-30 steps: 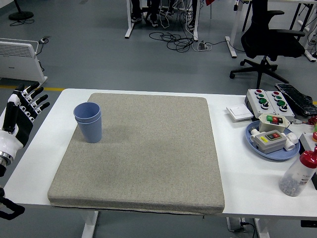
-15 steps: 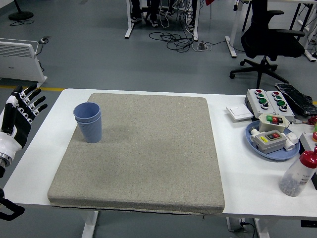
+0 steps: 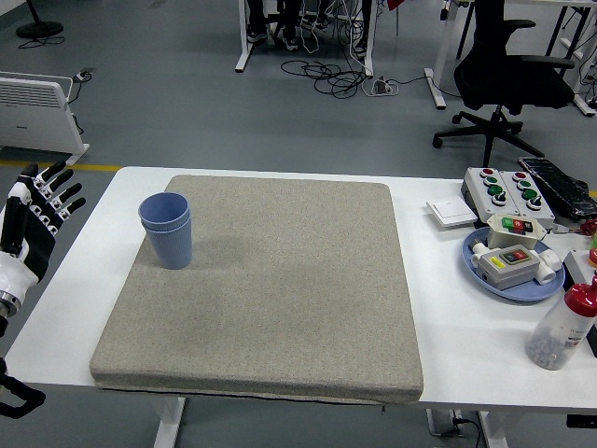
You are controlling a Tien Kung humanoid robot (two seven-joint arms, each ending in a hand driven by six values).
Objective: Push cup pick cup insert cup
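A grey floor (image 3: 187, 84) fills the room beyond the white surface (image 3: 448, 345), evenly lit with soft shadows. At the far left stands a white panel heater (image 3: 35, 112), with a yellow line (image 3: 93, 167) marked on the floor just in front of it. A black office chair (image 3: 508, 70) on a star base stands at the upper right. Behind it and at the top centre are the white legs of other desks (image 3: 435, 56), with a tangle of black cables (image 3: 331, 77) and a power strip (image 3: 381, 87) lying on the floor between them.
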